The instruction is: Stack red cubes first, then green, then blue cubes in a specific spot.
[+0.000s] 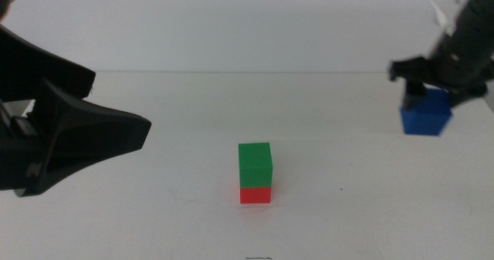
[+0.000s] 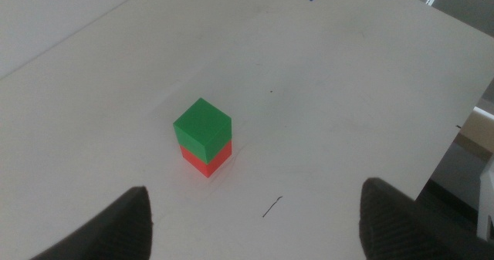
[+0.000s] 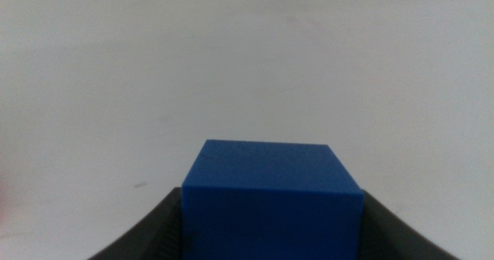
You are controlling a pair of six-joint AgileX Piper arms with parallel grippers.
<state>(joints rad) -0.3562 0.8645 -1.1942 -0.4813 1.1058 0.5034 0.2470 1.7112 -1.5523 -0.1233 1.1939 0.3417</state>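
Nearest the camera in the middle view, the left gripper (image 1: 116,133) is seen waiting at the left side, above the table (image 1: 154,214), with nothing in it; its wrist view shows the two jaws spread wide with the small stack lying between and beyond them.

Toward the middle of the table the green cube (image 1: 255,165) is found sitting squarely on the red cube (image 1: 255,194), edges nearly flush, so one step of the stacking is judged done. The same pair is seen from the left wrist as the green cube (image 2: 202,127) atop the red cube (image 2: 206,160).

Farther off, at the right side, the blue cube (image 1: 425,113) is met by the right gripper (image 1: 432,82), which holds it above the table. In the right wrist view the blue cube (image 3: 272,198) fills the gap between the two jaws, one at each side face; the jaws already press on it.

The cube is judged light, rigid and matte, so a slip is unlikely with a modest squeeze. It is best taken on two opposite flat faces, near mid-height, kept level, so that it can be set down flush on the green top without nudging the stack.
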